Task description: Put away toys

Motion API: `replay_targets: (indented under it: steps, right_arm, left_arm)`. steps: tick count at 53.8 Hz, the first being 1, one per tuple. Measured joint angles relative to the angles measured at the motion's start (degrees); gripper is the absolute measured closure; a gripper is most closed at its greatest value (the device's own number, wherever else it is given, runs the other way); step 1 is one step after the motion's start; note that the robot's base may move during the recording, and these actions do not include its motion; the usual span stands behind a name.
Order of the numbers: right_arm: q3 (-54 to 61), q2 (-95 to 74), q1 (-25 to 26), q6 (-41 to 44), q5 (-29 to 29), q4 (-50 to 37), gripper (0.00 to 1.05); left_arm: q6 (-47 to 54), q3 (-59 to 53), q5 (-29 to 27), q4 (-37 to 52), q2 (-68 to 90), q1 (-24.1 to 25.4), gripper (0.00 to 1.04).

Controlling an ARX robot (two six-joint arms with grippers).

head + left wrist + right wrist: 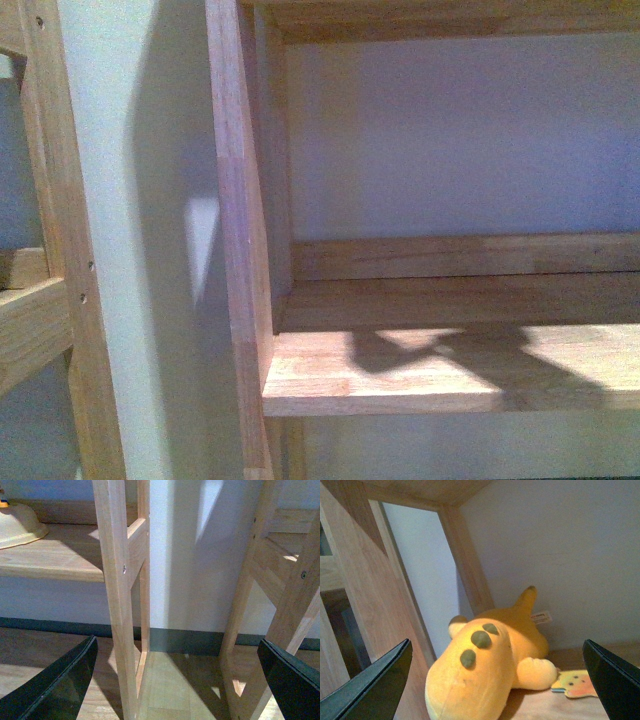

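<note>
Right gripper (495, 680) view only: plush (490, 665).

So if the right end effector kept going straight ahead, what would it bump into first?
Most likely the orange-yellow plush toy lying on the wooden shelf. It sits between the open fingers of the right end effector, straight ahead, before the wall behind it. How far away it is remains unclear.
</note>
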State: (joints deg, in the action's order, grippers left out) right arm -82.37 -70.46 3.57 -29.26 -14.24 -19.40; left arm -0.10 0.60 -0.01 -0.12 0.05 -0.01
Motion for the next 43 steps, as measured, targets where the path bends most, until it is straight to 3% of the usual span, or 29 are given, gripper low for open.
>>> replay_targets:
  steps: [22,43]
  right_arm:
    - [24.5,19.47,-1.27,18.71,5.66,5.29,0.0]
    - [43.67,36.26,0.42,20.52,4.37,10.34,0.0]
  left_arm:
    - [0.0,0.0,0.0,0.0,0.0,0.0,0.06]
    - [0.0,0.0,0.0,0.0,0.0,0.0,0.06]
